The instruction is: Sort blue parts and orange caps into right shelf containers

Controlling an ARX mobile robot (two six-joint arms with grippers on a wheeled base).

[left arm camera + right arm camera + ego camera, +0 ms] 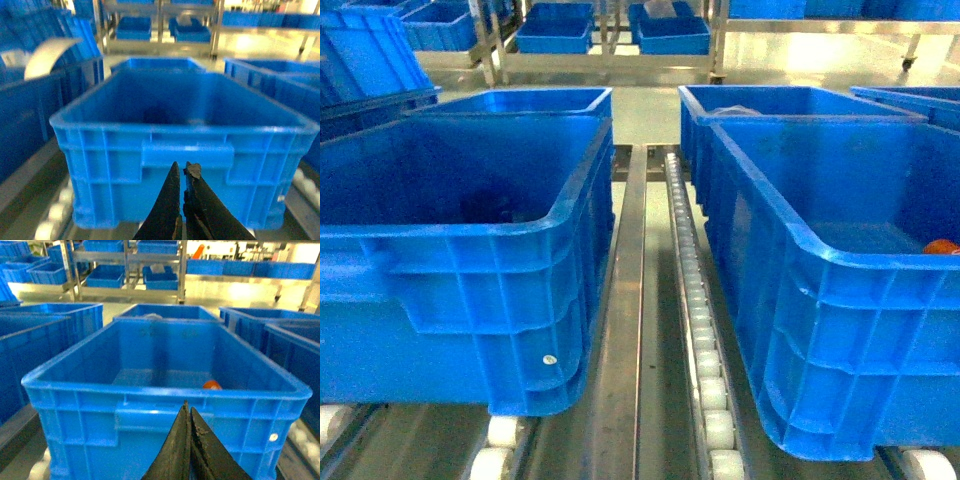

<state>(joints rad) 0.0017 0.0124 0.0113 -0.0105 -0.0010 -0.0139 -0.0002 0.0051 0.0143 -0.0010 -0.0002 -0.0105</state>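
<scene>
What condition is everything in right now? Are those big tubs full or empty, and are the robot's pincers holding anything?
Near right crate: upright, open-topped, one orange cap on its floor.
Near left crate: upright, open-topped, something dark inside, too blurred to name.
Left end effector: shut, holding nothing, outside the crate wall.
Right end effector: shut, holding nothing, outside the crate wall.
Roller track: bare between the crates.
</scene>
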